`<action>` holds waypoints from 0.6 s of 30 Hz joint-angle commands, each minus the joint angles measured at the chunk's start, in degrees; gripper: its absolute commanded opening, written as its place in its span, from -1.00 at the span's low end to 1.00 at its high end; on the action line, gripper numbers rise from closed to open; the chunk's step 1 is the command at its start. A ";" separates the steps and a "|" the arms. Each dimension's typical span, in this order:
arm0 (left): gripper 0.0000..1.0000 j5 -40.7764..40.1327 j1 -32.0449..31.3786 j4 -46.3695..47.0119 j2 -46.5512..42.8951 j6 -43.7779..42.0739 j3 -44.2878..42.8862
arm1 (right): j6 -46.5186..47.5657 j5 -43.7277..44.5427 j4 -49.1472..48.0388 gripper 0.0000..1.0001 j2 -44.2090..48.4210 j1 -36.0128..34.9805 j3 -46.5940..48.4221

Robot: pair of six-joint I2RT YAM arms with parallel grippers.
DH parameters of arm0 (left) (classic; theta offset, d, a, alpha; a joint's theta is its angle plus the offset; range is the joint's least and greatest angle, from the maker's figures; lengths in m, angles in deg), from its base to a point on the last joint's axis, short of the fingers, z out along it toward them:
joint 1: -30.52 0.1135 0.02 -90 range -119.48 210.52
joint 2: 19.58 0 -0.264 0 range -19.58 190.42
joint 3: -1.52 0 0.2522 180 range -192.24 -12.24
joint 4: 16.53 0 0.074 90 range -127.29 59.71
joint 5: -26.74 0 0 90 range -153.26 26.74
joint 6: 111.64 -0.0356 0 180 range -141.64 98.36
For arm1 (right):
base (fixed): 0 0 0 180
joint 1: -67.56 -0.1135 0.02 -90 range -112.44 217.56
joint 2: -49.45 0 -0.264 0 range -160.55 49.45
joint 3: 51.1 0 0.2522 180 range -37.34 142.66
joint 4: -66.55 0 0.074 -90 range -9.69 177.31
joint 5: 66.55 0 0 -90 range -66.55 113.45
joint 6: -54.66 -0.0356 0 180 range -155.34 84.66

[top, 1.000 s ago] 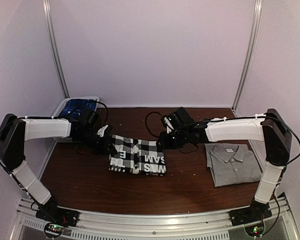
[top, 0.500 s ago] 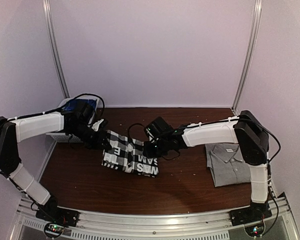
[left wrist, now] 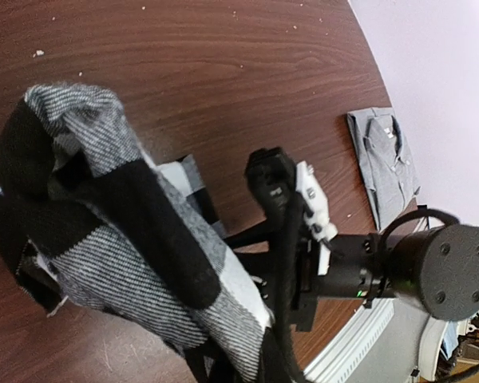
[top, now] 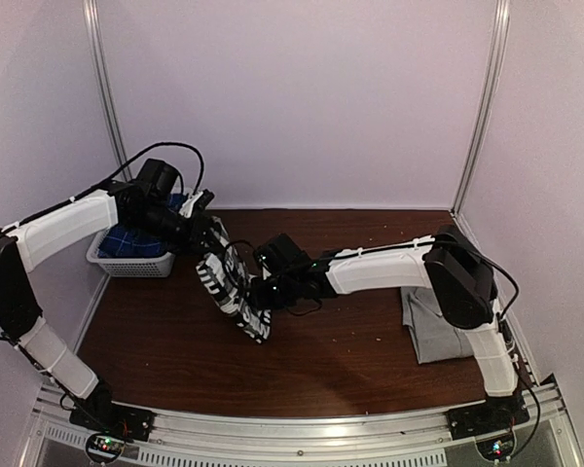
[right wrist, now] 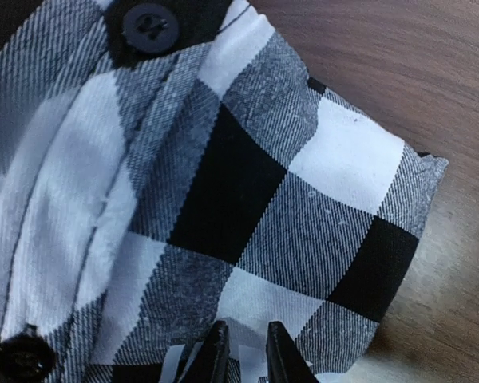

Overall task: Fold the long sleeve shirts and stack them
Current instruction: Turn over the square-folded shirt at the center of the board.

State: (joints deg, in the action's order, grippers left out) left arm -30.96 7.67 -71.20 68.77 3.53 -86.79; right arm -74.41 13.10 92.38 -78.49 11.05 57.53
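Observation:
The black-and-white check flannel shirt (top: 232,287) hangs bunched off the table, slanting from upper left down to lower right. My left gripper (top: 207,233) is raised at its top end and shut on it. In the left wrist view the cloth (left wrist: 104,215) covers my fingers. My right gripper (top: 261,290) holds the shirt's lower part. In the right wrist view its fingertips (right wrist: 217,355) stand close together with a fold of check cloth (right wrist: 247,215) between them. The grey collared shirt (top: 433,336) lies folded at the right, partly behind my right arm, and shows flat in the left wrist view (left wrist: 385,163).
A white basket (top: 127,265) holding blue cloth stands at the back left, just behind my left arm. The brown wooden table (top: 350,360) ends at a metal rail in front. Pale walls with upright metal posts close the back and sides.
The right gripper has moved left with the flannel shirt. The left one has risen, so the shirt went from lying flat to hanging bunched. The right arm now stretches across the table middle.

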 commanded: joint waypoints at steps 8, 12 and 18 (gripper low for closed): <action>-1.00 5.81 -0.49 5.52 6.58 1.99 -8.91 | -8.42 -6.95 -15.89 -0.61 -8.34 -1.00 8.03; -1.00 5.95 -1.56 6.96 7.76 2.93 -9.79 | -9.31 -8.07 -19.69 -0.61 -8.75 -0.88 6.85; -1.00 5.25 -1.67 7.07 7.88 2.96 -9.92 | -9.45 -9.21 -23.38 -0.53 -4.94 0.66 0.44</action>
State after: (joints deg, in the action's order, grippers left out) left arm -27.62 6.68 -69.01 76.73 5.93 -94.44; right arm -83.53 6.63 74.42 -86.93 10.90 61.79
